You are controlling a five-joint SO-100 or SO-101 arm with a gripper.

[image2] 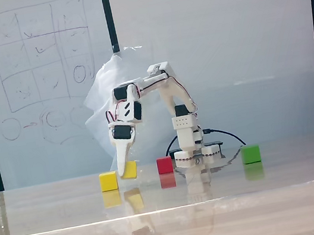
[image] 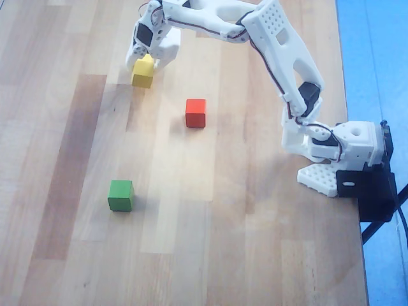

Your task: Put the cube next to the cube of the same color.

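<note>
Two small yellow cubes lie at the far left of the wooden table. One yellow cube (image: 146, 64) sits between the fingers of my gripper (image: 150, 62); in the fixed view this cube (image2: 130, 169) is tilted, with its bottom at or just above the table. The other yellow cube (image: 141, 80) rests flat on the table right beside it, touching or nearly touching; it also shows in the fixed view (image2: 108, 181). My gripper (image2: 125, 167) points down and is shut on the tilted cube. The far finger is hidden in the fixed view.
A red cube (image: 196, 113) stands mid-table, also in the fixed view (image2: 164, 165). A green cube (image: 120, 195) stands nearer the front left, also in the fixed view (image2: 250, 153). The arm's base (image: 344, 153) sits at the table's right edge, with blue floor beyond it.
</note>
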